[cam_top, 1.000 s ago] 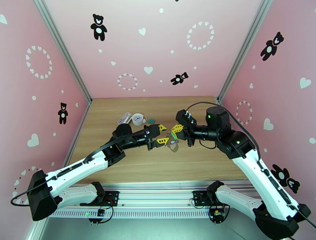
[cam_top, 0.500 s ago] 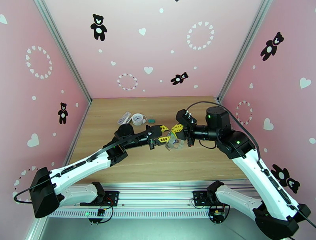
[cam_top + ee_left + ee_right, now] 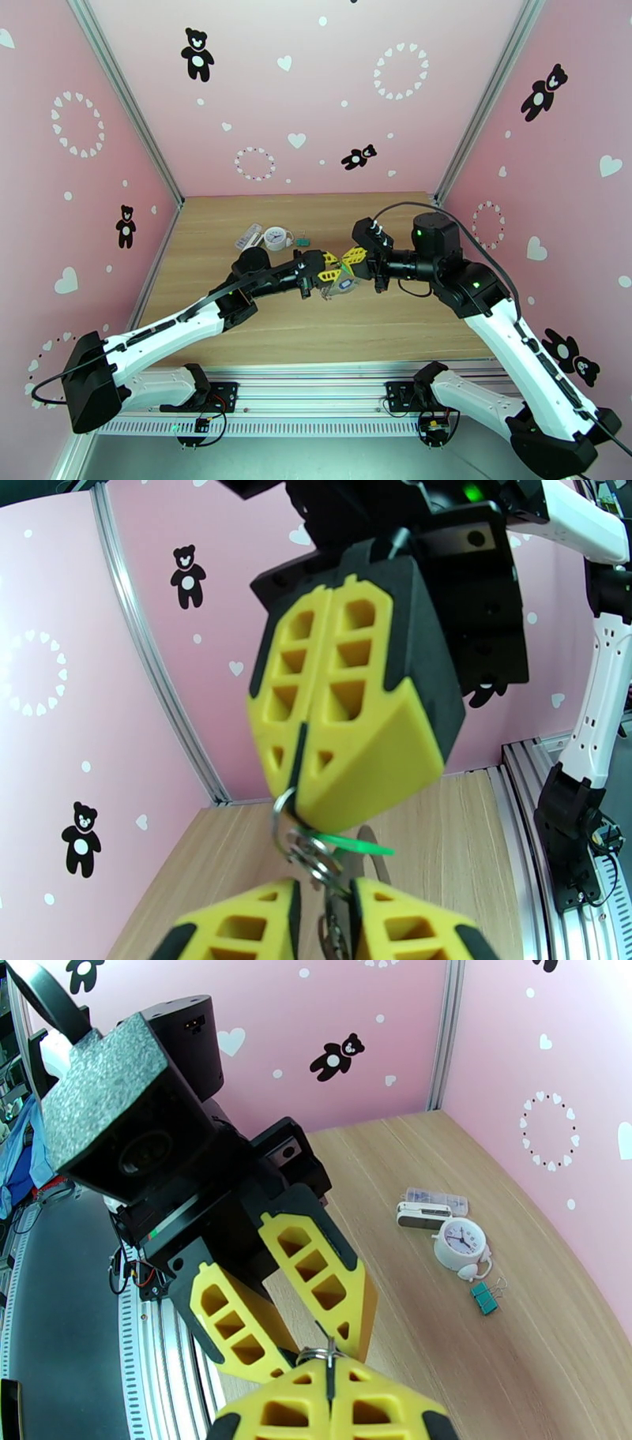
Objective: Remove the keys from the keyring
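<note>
The keyring hangs above the table between both grippers. My right gripper is shut on its top metal ring, which shows at the seam of my own fingers as the same ring. My left gripper comes from below, its yellow fingers drawn close on the small rings and chain that fill the narrow gap. A green key sticks out sideways just above the left fingers. The grey strap hangs behind. I cannot make out the blue key for sure.
At the back left of the wooden table stand a round white clock, a teal binder clip and a small clear box. Pink walls close in three sides.
My left gripper moved right, up to the right gripper, and its fingers narrowed around the rings. The dangling keyring lifted slightly. The right arm held still.
</note>
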Motion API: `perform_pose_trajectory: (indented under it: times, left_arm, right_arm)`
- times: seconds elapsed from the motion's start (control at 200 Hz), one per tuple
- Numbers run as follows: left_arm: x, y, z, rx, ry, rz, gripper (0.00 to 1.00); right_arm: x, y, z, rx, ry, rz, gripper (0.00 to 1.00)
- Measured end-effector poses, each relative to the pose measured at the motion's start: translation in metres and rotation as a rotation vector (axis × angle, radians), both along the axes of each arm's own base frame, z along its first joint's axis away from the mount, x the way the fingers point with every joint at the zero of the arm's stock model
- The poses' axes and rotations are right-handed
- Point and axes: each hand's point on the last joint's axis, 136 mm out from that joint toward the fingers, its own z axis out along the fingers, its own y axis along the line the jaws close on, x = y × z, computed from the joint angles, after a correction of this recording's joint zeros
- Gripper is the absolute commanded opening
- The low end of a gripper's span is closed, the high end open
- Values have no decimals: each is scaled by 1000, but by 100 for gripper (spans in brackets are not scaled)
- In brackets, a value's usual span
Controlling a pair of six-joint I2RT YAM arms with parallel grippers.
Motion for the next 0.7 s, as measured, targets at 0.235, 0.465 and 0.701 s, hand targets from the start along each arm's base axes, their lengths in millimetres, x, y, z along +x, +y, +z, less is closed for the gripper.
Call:
perform_pose_trajectory:
  times: [0.235, 0.465, 0.701]
  left_arm:
    - [0, 0, -1, 2, -1, 0, 12]
    - [0, -1, -2, 10, 8, 0, 7]
    - [5, -1, 2, 29, 62, 20, 4]
  right_arm:
    - [1, 1, -1, 2, -3, 1, 0]
    - [1, 0, -1, -4, -11, 3, 0]
    - [-1, 4, -3, -28, -48, 15, 0]
